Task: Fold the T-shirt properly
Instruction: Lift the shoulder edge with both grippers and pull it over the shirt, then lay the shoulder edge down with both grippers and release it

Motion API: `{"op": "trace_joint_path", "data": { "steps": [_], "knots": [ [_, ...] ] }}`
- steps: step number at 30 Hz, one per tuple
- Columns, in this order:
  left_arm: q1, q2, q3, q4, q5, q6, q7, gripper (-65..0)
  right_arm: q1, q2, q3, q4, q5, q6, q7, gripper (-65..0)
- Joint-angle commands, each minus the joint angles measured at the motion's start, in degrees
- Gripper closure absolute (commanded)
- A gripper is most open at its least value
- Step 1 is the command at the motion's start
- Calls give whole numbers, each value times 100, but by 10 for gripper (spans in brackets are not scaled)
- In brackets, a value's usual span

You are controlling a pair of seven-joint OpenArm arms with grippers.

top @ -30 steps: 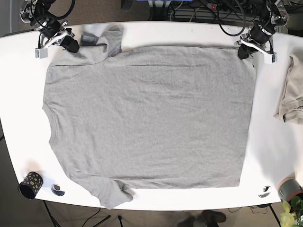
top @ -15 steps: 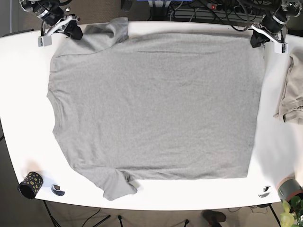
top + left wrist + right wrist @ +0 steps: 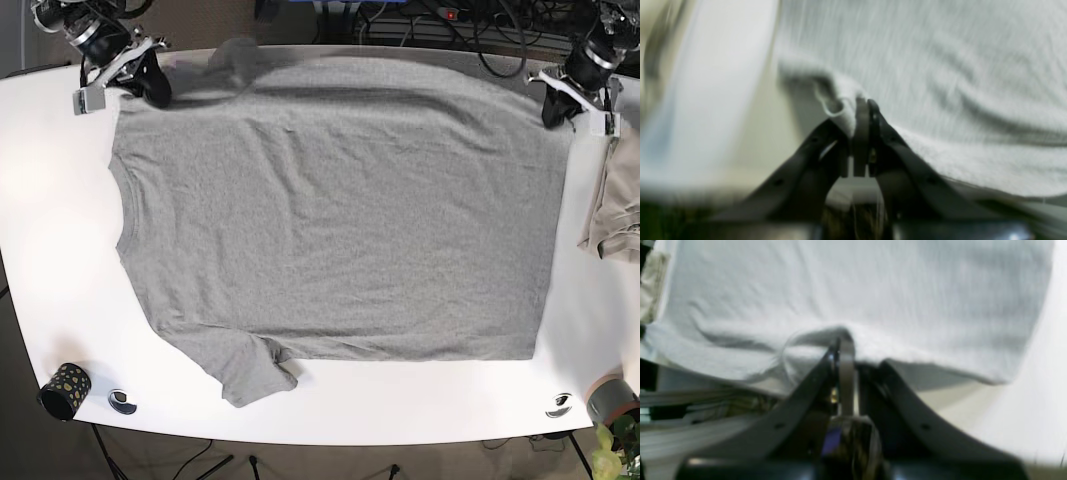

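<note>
Both arms black with white brackets, dark cables looping above the surface [image 3: 40,250]; end effector fingers [image 3: 903,160] matte black, seemingly screw-dotted.

Right gripper [image 3: 844,350] pinching the shirt [image 3: 853,290]

Its jaws are closing tight on a raised fold of grey cloth (blurred), white table [image 3: 1033,396] showing alongside.

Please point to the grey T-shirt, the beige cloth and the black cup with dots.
grey T-shirt [image 3: 340,220], base view, middle of body.
beige cloth [image 3: 615,205], base view, its centre.
black cup [image 3: 65,390], base view, dotted side.
</note>
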Motion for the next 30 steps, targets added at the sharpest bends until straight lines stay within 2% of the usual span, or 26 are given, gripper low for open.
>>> {"op": "trace_joint_path", "data": {
  "steps": [1,4,8,12,16,21,30],
  "knots": [
    [-206,-75,111,189,-140,-43,-137,0,197,152,46,49,113,38,127,0],
    [-716,-110,269,162,-123,-43,259,0,540,345,-16,-118,113,29,127,0],
    [-1419,-110,278,136,-114,-43,822,0,989,459,-69,-443,113,29,118,0],
    [-1920,-189,401,118,-26,-43,962,-1,1419,600,-86,-865,113,21,118,0],
    [-2448,-312,700,57,414,-43,1068,-1,1894,846,-113,-1507,113,38,118,0],
    [-2966,-338,858,-471,721,-43,1059,-1,2386,1163,-535,-2202,113,47,127,0],
    [-3801,-462,893,-1596,1196,-43,1041,-1,3186,1356,-965,-3177,113,56,145,0]
  ]
}}
